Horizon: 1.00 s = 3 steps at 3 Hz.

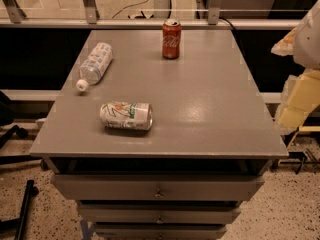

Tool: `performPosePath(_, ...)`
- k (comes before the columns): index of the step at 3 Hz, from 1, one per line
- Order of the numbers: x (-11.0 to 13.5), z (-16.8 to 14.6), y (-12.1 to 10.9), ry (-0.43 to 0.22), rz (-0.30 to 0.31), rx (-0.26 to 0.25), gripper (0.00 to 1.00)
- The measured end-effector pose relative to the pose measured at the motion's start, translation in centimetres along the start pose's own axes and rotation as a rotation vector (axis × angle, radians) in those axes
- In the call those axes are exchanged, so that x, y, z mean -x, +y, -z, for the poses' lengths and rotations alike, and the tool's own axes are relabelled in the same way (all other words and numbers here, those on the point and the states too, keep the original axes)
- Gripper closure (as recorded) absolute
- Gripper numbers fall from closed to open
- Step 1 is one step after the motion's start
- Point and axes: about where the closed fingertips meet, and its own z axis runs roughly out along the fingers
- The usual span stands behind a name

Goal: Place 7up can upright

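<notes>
The 7up can (126, 115) lies on its side on the grey table top (210, 99), near the front left, with its silver top pointing right. It is white-silver with green and orange-red markings. My gripper (298, 100) shows as pale white and cream parts at the right edge of the view, beyond the table's right side. It is far from the can and holds nothing that I can see.
A red cola can (171, 39) stands upright at the back middle. A clear plastic bottle (94, 65) with a white cap lies on its side at the back left. The table has drawers (157, 189) below its front edge. A railing runs behind it.
</notes>
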Motion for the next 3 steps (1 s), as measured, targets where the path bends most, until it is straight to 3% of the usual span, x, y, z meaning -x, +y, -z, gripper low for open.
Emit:
performPosePath(2, 2.0, -0.7, -1.8, -0.012, 0.032, -0.007, 0.0)
performPosePath(3, 6.9, -2.2, -3.8, -0.03, 0.138, 0.01, 0.0)
